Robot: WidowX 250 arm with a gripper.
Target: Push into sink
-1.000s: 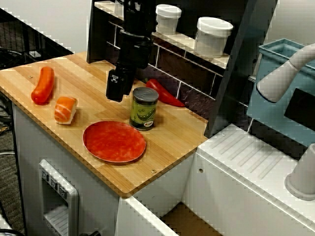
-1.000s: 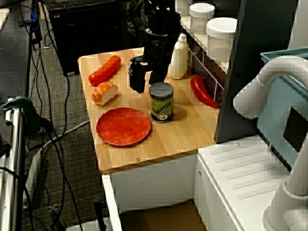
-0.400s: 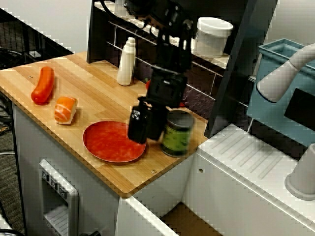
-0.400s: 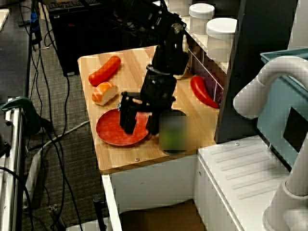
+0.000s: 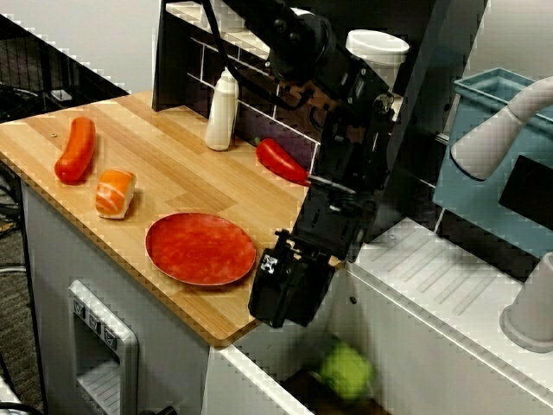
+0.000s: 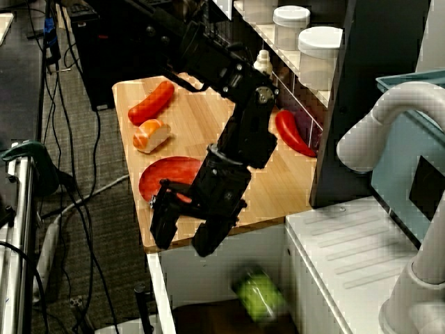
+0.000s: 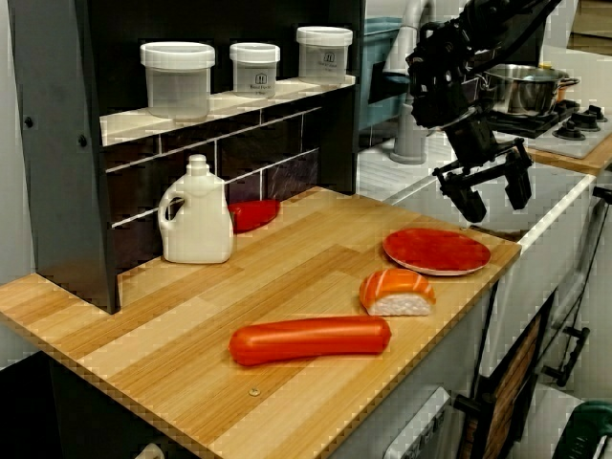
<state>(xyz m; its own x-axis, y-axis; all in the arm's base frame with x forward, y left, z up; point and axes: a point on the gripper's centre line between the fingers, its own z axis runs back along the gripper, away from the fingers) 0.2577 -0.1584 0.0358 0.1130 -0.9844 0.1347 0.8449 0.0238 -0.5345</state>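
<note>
While below tool [image 5: 281, 294], can [image 5: 346, 370] blurred.

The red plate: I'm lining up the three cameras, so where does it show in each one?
Front view: red plate left of centre on the wooden counter, left of the gripper.
High side view: plate mid-left, partly hidden behind the arm.
Counter-level view: plate right of centre, near the counter's far end.
Shared landmark: the salmon sushi beside it.

Arm stretched forward, hand [image 6: 182, 232] open, empty.
</note>
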